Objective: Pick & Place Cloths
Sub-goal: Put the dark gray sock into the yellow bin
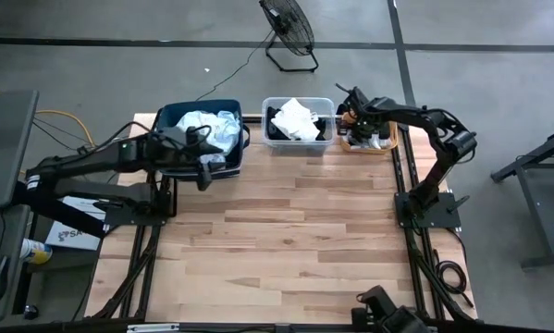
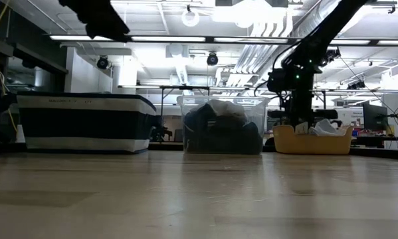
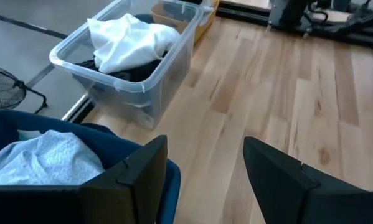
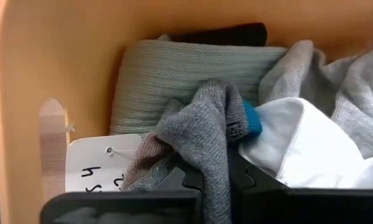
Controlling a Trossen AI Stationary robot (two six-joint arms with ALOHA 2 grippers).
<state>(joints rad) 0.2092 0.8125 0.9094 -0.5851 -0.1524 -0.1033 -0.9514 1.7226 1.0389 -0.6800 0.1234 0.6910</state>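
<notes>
My right gripper [image 4: 216, 177] reaches down into the orange tub [image 1: 385, 143] at the far right and is shut on a grey sock [image 4: 202, 124] with a blue patch. Around the sock lie a ribbed grey-green sock [image 4: 174, 74], a white cloth [image 4: 304, 143] and a grey cloth [image 4: 360, 81]. My left gripper [image 3: 205, 149] hangs open and holds nothing, above the near right corner of the navy bin [image 1: 175, 116]. That bin holds pale blue cloths [image 3: 43, 158]. In the clear tub [image 1: 269, 104] a white cloth [image 3: 130, 40] lies on dark ones. My right gripper pinches a bunched fold of the grey sock [image 4: 205, 155] between its two fingers, coming from above and pointing steeply down. The rest of the sock lies crumpled beyond the fingertips on the other cloths in the orange tub.
Navy bin, clear tub and orange tub stand in a row along the table's far edge. A paper tag [image 4: 96, 165] lies in the orange tub by its wall. The bare wooden table [image 1: 286, 240] stretches toward the near edge. A fan [image 1: 288, 32] stands on the floor beyond.
</notes>
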